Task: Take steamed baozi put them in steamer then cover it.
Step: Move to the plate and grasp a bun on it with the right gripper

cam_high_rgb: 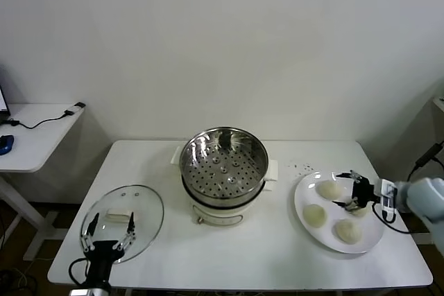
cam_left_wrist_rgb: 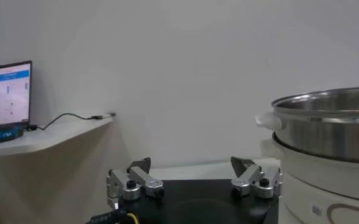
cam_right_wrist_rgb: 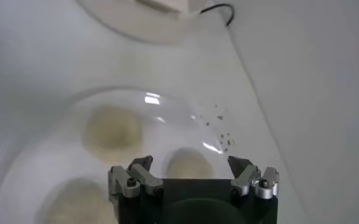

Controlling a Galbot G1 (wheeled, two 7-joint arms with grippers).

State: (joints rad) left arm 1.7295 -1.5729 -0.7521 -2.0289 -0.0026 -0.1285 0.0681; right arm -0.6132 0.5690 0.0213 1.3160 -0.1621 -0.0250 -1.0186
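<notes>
Several cream baozi lie on a white plate [cam_high_rgb: 302,197] at the table's right: one at the far side [cam_high_rgb: 327,189], one nearer the steamer [cam_high_rgb: 315,215], one at the front [cam_high_rgb: 349,231]. Another is partly hidden under my right gripper [cam_high_rgb: 341,190]. That gripper is open low over the plate. In the right wrist view [cam_right_wrist_rgb: 190,165] a baozi [cam_right_wrist_rgb: 190,159] sits between the spread fingers. The steel steamer [cam_high_rgb: 223,164] stands open and empty mid-table. The glass cover [cam_high_rgb: 142,206] lies flat at the front left, with my open, empty left gripper [cam_high_rgb: 107,232] over its near edge.
A white side table [cam_high_rgb: 35,136] with cables stands to the left, and a laptop screen [cam_left_wrist_rgb: 7,91] shows in the left wrist view. Dark crumbs [cam_high_rgb: 304,168] lie between steamer and plate. The steamer's wall [cam_left_wrist_rgb: 331,131] rises close beside the left gripper [cam_left_wrist_rgb: 191,165].
</notes>
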